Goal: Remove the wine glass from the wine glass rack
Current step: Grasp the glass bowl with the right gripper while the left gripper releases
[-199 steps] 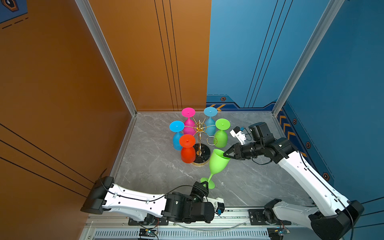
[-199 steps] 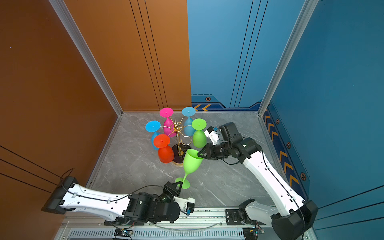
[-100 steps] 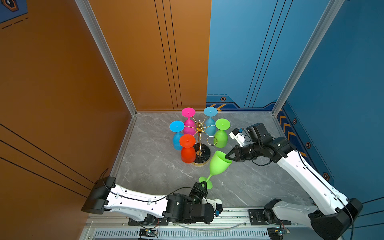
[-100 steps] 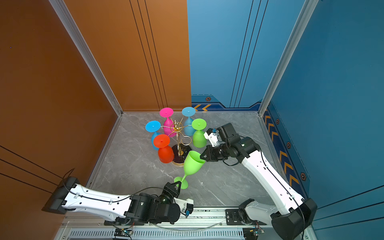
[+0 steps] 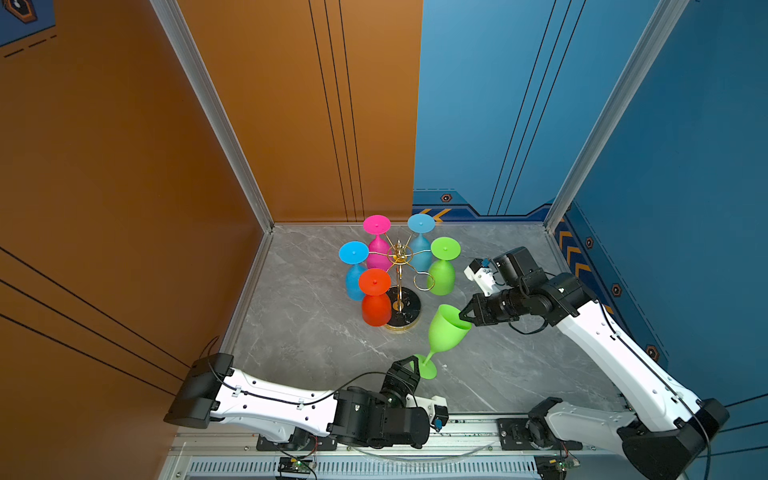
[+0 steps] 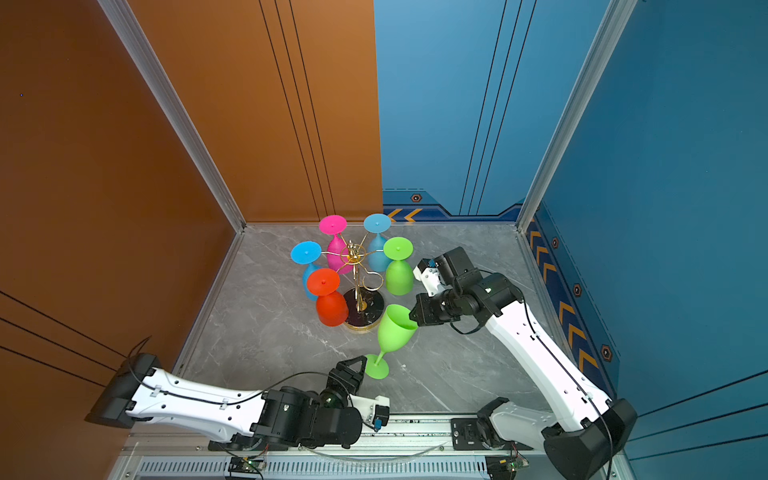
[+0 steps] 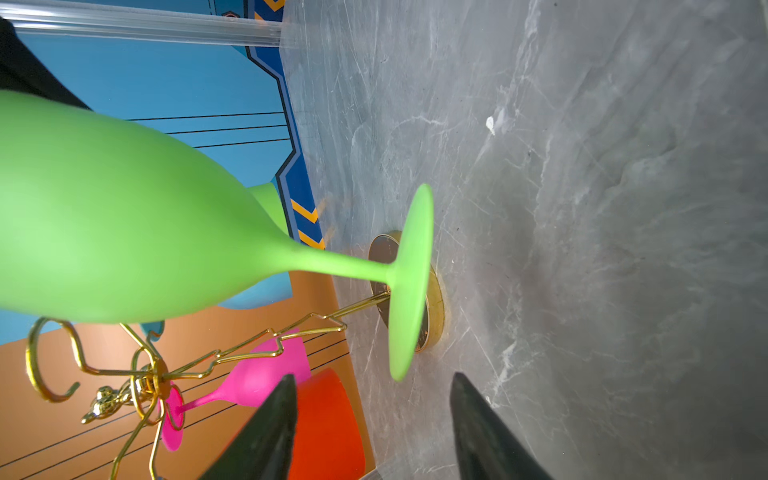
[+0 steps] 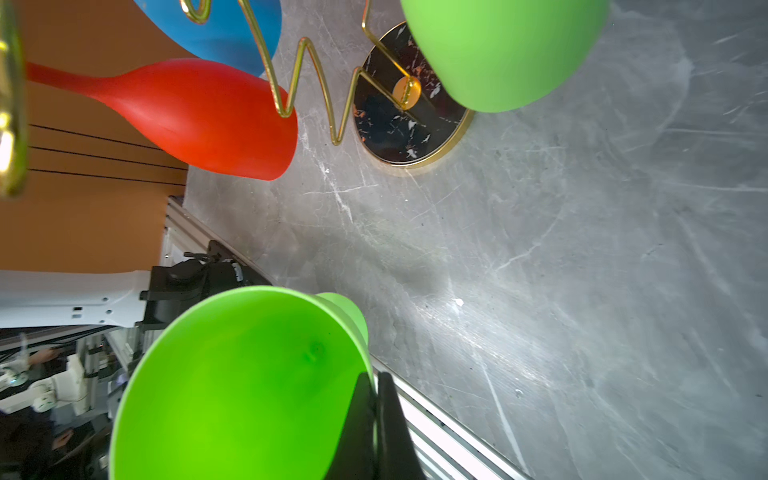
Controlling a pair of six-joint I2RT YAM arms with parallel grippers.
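Right end effector: clamped on the rim of the green wine glass.
Left end effector: fingers apart, holding nothing, beside the glass foot.
Wine glass rack: five other glasses hang upside down.

Looking like a robotics lab test cell. Orange panel and blue panel are boxing in a grey marble-pattern bench, with aluminium profile posts framing the corners. White-and-black left arm and right arm are sitting on an aluminium rail along the front edge, a bare circuit board sitting below it. Yellow chevrons are running along the blue wall base. Wine glass rack is standing on the bench. Right wrist view is catching more white robot hardware, blurred, beyond the bench edge.
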